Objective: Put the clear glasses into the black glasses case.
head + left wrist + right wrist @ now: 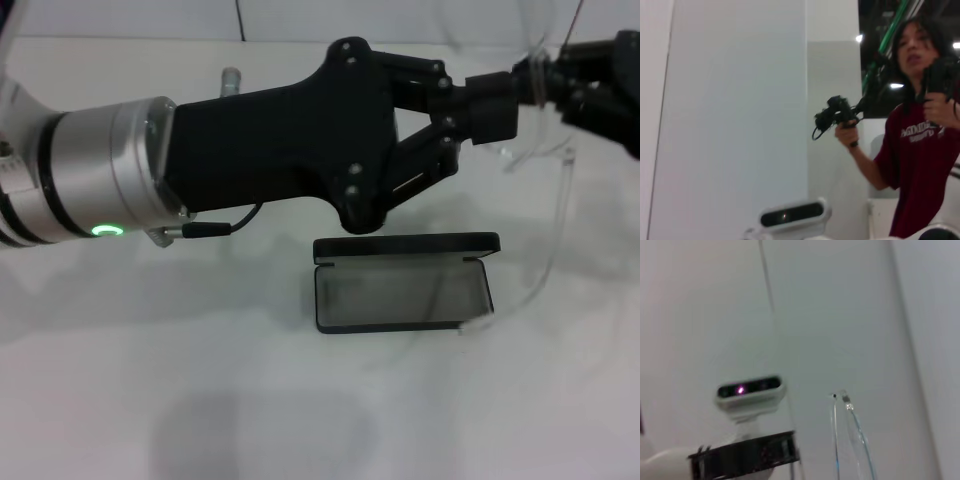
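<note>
My left gripper (500, 108) and right gripper (560, 80) both pinching the clear glasses (545, 150) between closed fingers, lifted above the open black glasses case (405, 283) mid white desk (150, 380).

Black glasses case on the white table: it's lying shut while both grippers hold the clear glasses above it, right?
Not quite. The slim black hinged glasses case lies open, its grey lining showing, in the head view. The left gripper and right gripper do hold the transparent plastic glasses above it.
</note>
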`<state>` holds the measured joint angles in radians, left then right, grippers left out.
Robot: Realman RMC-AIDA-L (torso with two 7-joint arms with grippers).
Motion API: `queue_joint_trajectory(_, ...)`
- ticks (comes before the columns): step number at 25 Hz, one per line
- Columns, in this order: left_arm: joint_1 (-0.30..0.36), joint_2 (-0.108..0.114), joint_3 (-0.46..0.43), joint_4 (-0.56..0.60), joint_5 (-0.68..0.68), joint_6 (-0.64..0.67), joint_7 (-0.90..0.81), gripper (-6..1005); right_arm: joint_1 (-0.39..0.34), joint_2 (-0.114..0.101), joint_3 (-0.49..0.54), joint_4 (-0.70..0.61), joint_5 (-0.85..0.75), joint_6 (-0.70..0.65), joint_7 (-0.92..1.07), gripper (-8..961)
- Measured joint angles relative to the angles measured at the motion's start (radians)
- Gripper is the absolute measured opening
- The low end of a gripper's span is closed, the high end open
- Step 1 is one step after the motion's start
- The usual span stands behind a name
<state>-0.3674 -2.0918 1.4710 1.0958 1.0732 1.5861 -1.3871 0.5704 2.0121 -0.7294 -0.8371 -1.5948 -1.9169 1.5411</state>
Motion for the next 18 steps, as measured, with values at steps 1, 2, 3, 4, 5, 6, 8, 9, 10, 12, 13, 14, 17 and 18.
queue_joint_trajectory(1, 0.001, 0.0, -0.001, 0.0, -0.006, 0.007, 0.0, 78, 0.0, 0.0, 0.0, 0.0, 0.0, 0.0, 0.0, 113)
queue_joint_trajectory(2, 0.002, 0.001, -0.002, 0.0, -0.011, 0.014, 0.001, 78, -0.005, 0.0, 0.021, 0.012, 0.014, -0.004, -0.006, 113)
queue_joint_trajectory(3, 0.005, 0.001, -0.004, -0.001, -0.017, 0.022, 0.001, 78, -0.016, -0.002, 0.048, 0.031, 0.043, -0.016, -0.013, 113)
queue_joint_trajectory(4, 0.007, 0.001, -0.005, -0.002, -0.023, 0.027, 0.002, 78, -0.022, -0.005, 0.059, 0.039, 0.059, -0.024, -0.015, 113)
queue_joint_trajectory(5, 0.01, 0.001, -0.006, -0.005, -0.029, 0.032, 0.003, 78, -0.028, -0.008, 0.071, 0.05, 0.079, -0.034, -0.017, 113)
queue_joint_trajectory(6, 0.012, 0.001, -0.009, -0.009, -0.034, 0.035, 0.004, 77, -0.036, -0.016, 0.085, 0.063, 0.102, -0.048, -0.018, 113)
queue_joint_trajectory(8, 0.017, 0.001, -0.012, -0.013, -0.041, 0.039, 0.008, 77, -0.049, -0.032, 0.113, 0.098, 0.159, -0.088, -0.019, 113)
queue_joint_trajectory(9, 0.019, 0.001, -0.011, -0.014, -0.041, 0.039, 0.01, 77, -0.051, -0.037, 0.123, 0.115, 0.18, -0.103, -0.019, 113)
queue_joint_trajectory(10, 0.021, 0.001, -0.01, -0.014, -0.04, 0.039, 0.013, 77, -0.053, -0.041, 0.138, 0.139, 0.211, -0.122, -0.021, 113)
queue_joint_trajectory(12, 0.021, 0.001, -0.002, -0.018, -0.036, 0.041, 0.019, 76, -0.055, -0.045, 0.165, 0.179, 0.271, -0.159, -0.026, 113)
queue_joint_trajectory(13, 0.019, 0.001, 0.003, -0.021, -0.035, 0.042, 0.023, 76, -0.056, -0.045, 0.176, 0.193, 0.295, -0.174, -0.03, 113)
queue_joint_trajectory(14, 0.015, 0.001, 0.008, -0.026, -0.034, 0.046, 0.026, 76, -0.057, -0.045, 0.187, 0.207, 0.325, -0.189, -0.04, 113)
queue_joint_trajectory(17, -0.024, 0.001, 0.046, -0.074, -0.031, 0.067, 0.039, 75, -0.058, -0.041, 0.196, 0.232, 0.383, -0.201, -0.087, 113)
queue_joint_trajectory(18, -0.024, 0.001, 0.046, -0.074, -0.031, 0.067, 0.039, 75, -0.056, -0.041, 0.196, 0.242, 0.396, -0.201, -0.101, 113)
